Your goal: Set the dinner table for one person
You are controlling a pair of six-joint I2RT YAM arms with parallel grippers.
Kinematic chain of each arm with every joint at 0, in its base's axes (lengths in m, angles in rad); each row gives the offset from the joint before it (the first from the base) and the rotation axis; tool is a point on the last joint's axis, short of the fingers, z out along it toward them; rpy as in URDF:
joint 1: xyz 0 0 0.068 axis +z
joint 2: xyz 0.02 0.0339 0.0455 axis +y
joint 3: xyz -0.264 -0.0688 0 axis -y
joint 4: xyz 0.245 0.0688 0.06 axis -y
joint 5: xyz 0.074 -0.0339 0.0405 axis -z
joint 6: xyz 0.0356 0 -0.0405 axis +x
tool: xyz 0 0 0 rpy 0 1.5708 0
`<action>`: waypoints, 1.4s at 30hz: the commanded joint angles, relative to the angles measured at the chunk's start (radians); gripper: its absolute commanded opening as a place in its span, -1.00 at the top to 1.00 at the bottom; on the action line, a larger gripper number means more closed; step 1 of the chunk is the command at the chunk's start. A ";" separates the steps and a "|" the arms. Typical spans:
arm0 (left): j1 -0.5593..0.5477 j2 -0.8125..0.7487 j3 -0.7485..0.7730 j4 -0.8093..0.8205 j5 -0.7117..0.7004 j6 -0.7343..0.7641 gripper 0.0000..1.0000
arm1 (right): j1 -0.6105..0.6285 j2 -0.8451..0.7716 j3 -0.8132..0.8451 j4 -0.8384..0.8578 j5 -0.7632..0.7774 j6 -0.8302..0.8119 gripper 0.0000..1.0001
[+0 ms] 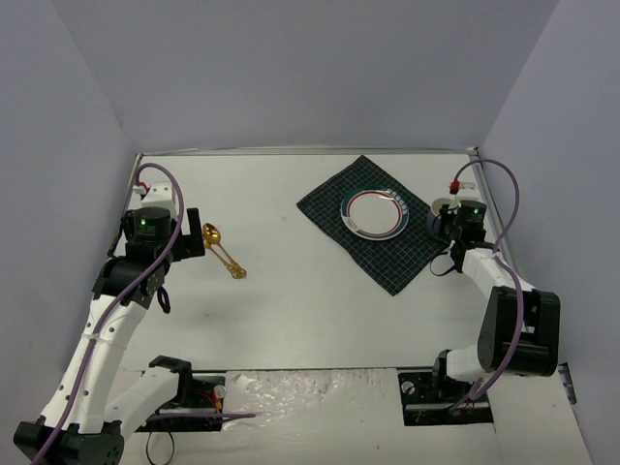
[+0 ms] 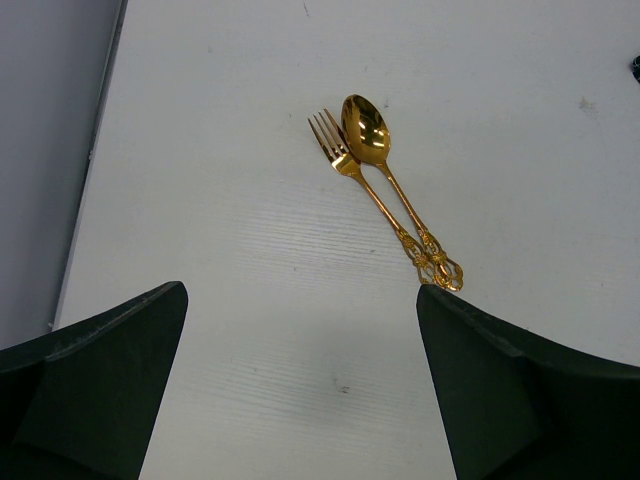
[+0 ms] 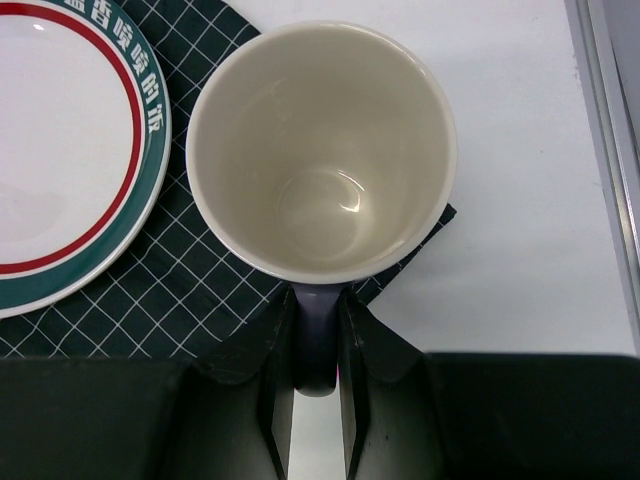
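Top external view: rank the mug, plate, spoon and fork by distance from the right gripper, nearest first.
1. mug: far right, its handle clamped in the right gripper.
2. plate: on the checked cloth, just left of the mug.
3. spoon and fork: side by side on the far left; too close to call between them.

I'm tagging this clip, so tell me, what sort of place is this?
Likely a robot lab test booth, not a home: plain grey walls box in the white tabletop, and a left arm and right arm are mounted at its near edge.
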State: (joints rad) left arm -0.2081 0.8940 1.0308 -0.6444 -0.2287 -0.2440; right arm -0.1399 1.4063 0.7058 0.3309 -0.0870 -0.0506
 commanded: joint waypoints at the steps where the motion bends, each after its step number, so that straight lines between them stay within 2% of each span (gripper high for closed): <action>1: 0.004 0.000 0.008 0.066 -0.002 0.003 -0.94 | -0.023 -0.017 0.016 0.198 -0.008 -0.005 1.00; 14: 0.004 0.000 0.004 0.072 0.006 0.006 -0.94 | -0.050 0.013 -0.007 0.248 -0.049 0.007 1.00; 23: 0.004 -0.002 0.004 0.070 0.009 0.006 -0.94 | -0.050 0.027 -0.068 0.299 -0.024 0.031 0.97; 25: 0.004 -0.005 0.003 0.072 0.009 0.006 -0.94 | -0.049 0.018 -0.075 0.296 -0.020 0.033 0.78; 26: 0.004 -0.006 0.003 0.072 0.009 0.005 -0.94 | -0.047 0.008 -0.078 0.289 -0.017 0.037 0.58; 28: 0.004 -0.006 0.005 0.069 0.009 0.003 -0.94 | -0.049 -0.004 -0.078 0.276 -0.011 0.043 0.32; 31: 0.004 -0.008 0.004 0.070 0.007 0.002 -0.94 | -0.043 -0.058 -0.085 0.250 0.019 0.051 -0.22; 35: 0.004 -0.008 0.003 0.070 -0.001 -0.004 -0.94 | -0.037 -0.153 -0.079 0.190 0.056 0.092 -0.65; 38: 0.004 0.001 0.003 0.065 -0.011 -0.025 -0.94 | -0.034 -0.234 -0.060 0.126 0.081 0.132 -0.88; 42: 0.006 0.021 -0.001 0.051 -0.046 -0.057 -0.94 | -0.025 -0.352 -0.021 0.011 0.127 0.227 -1.00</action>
State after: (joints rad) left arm -0.2081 0.8965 1.0187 -0.6373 -0.2208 -0.2529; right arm -0.1794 1.1808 0.6128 0.4277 -0.0366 0.0655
